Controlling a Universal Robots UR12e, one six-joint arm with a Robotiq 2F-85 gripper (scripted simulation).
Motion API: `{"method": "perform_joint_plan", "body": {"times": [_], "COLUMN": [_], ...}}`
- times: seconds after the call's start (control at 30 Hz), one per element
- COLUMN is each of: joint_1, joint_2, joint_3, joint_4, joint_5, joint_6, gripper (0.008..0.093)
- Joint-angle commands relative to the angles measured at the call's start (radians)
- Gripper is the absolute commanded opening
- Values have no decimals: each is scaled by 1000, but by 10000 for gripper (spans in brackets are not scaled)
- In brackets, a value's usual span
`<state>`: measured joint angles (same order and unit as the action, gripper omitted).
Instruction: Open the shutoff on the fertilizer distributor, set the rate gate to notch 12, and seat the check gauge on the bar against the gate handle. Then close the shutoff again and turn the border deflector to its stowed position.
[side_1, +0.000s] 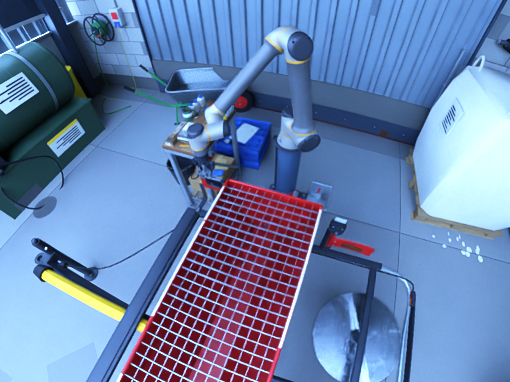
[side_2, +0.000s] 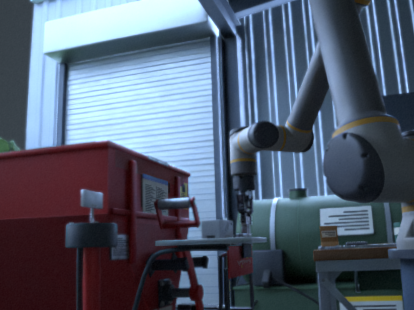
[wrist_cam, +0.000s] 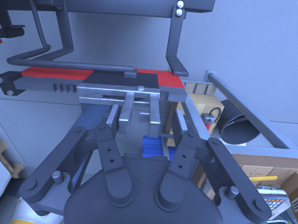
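The check gauge (wrist_cam: 139, 116), a small grey metal block with two legs, sits in front of my gripper (wrist_cam: 146, 122) at the notched bar (wrist_cam: 88, 87) of the red fertilizer distributor (side_1: 225, 285). My gripper is open and holds nothing; its fingers stand to either side of the gauge. From the second side camera the gripper (side_2: 244, 225) points straight down at a grey shelf (side_2: 210, 242), next to a small grey block (side_2: 217, 228). A red loop handle (side_2: 176, 211) sticks out from the hopper's end wall.
A corrugated wall and a roller door (side_2: 142, 120) stand behind. A small cart (side_1: 192, 142) with bottles and boxes, a blue crate (side_1: 247, 140) and the arm's pedestal (side_1: 287, 167) crowd the hopper's end. A green tank (side_1: 30, 100) stands left, a white bag (side_1: 467, 150) right. A spinner disc (side_1: 356, 335) lies low.
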<state>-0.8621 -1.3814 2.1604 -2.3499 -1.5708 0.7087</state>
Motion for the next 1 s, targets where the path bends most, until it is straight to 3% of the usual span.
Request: {"method": "perform_joint_plan", "body": {"times": [0.0, 0.13, 0.97], "joint_1": [0, 0, 0], "joint_2": [-1, 0, 0], "joint_3": [-1, -1, -1], "joint_4": [0, 0, 0], "joint_5": [0, 0, 0], "joint_6": [0, 0, 0], "gripper": [680, 675, 175]}}
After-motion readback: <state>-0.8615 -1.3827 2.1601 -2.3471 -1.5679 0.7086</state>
